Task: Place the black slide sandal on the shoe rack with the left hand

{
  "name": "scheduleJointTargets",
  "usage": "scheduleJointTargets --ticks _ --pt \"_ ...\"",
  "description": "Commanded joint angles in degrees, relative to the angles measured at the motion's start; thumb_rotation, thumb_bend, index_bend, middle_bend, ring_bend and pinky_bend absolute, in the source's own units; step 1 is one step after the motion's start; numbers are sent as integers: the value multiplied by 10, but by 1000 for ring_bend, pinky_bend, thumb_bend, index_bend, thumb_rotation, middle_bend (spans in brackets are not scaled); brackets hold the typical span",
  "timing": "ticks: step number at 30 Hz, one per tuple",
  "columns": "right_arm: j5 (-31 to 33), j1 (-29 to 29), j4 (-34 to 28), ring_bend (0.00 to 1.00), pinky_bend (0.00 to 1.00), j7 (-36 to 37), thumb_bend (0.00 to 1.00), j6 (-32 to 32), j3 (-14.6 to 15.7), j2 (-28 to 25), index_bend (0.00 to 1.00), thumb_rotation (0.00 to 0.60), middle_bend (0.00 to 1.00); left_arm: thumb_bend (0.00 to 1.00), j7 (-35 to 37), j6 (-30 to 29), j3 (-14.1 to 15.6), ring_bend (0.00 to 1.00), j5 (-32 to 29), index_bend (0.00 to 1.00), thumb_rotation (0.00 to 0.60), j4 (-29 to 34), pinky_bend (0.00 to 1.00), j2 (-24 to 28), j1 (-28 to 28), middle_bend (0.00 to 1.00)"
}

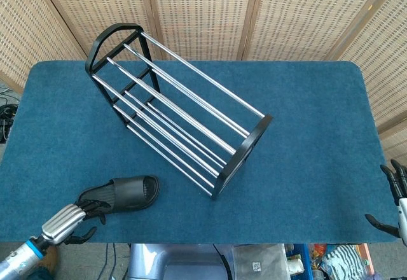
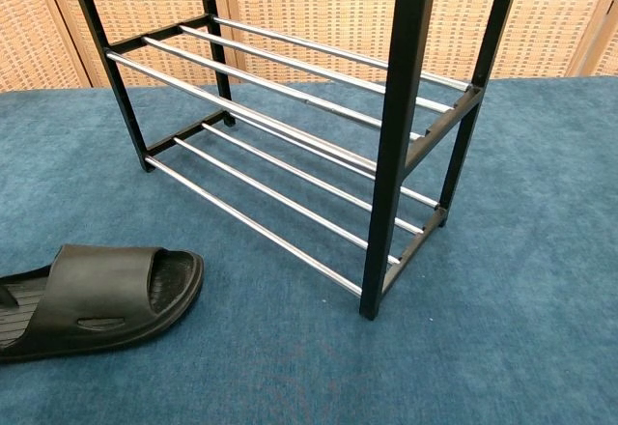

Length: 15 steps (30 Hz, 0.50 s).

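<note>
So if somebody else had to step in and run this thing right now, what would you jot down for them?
Left hand: at the heel end of the black slide sandal, fingers over it; whether they actually grip cannot be told.
Right hand: at the table's right edge, fingers spread, holding nothing.
Sandal: flat on the blue table, toe toward the shoe rack, apart from it.
Rack: standing, every shelf bare.
Done: left hand has reached the sandal.
Left: secure the grip, lift, set the sandal on a shelf, let go.
</note>
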<state>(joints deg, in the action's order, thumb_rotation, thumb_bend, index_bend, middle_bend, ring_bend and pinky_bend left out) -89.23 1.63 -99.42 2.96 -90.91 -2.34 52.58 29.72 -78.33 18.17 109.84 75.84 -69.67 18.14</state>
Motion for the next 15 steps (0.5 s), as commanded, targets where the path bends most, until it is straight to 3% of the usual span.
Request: scheduleJointTargets --ticks 1,4,8,10,15 --pt "0 0 0 0 0 1 0 1 0 -1 0 600 0 372 -22 -49 2 81 -10 177 600 17 143 49 -27 45" --pt "-1 0 -1 0 0 2 0 3 2 -2 0 600 0 260 -46 -82 -14 5 -41 10 600 28 35 66 -50 0" --pt "-5 1 -2 0 0 4 0 0 3 -3 0 600 0 216 -122 -86 -59 0 -139 0 600 72 0 66 -82 0" --pt "-7 1 -2 0 0 4 0 -1 4 -3 0 600 0 216 -172 -57 -82 0 -184 0 600 98 0 52 -79 0" --pt "-8 2 -1 0 0 6 0 -3 4 -3 0 600 0 217 -242 35 -105 0 -256 0 600 136 0 28 -53 0"
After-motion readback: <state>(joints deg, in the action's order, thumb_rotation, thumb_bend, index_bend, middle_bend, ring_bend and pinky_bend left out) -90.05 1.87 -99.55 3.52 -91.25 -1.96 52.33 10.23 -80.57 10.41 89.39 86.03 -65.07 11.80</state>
